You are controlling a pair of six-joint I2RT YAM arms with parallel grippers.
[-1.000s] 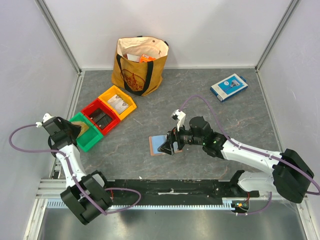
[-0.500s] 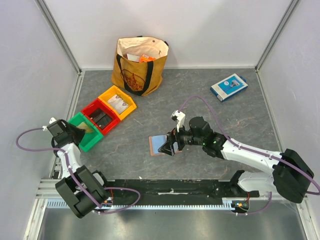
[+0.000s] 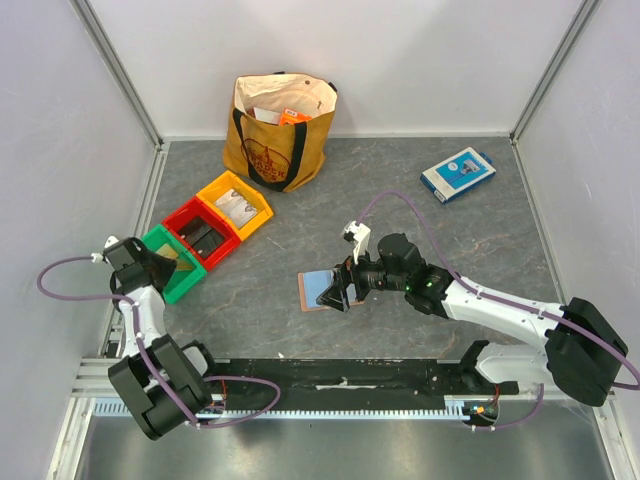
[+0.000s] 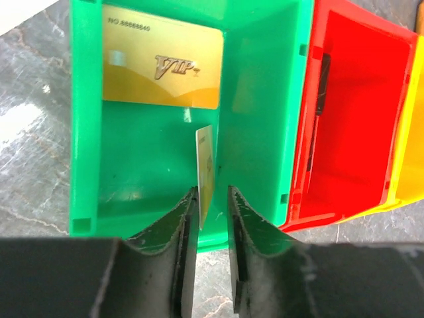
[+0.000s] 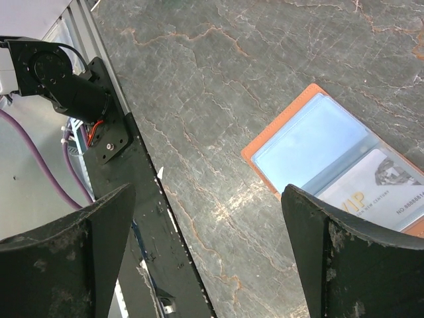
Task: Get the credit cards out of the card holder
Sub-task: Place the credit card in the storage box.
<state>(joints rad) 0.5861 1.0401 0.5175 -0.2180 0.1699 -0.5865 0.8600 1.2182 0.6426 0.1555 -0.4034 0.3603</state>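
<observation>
Left jaws bit apart, credit card (image 4: 206, 165) on edge between them, over green bin (image 4: 258, 99). Right jaws wide apart above card holder (image 5: 301, 142), frame right.

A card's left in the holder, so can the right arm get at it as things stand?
Probably yes: the right gripper is wide open just above the open card holder, with nothing lying over it. The card seems tucked in a clear sleeve, though.

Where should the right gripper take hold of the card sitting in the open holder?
The card edge facing the card holder's fold, approached low from the empty-looking blue pocket side. It lies flat in its sleeve, so only that edge offers a pinch; whether the sleeve opens there is unclear.
</observation>
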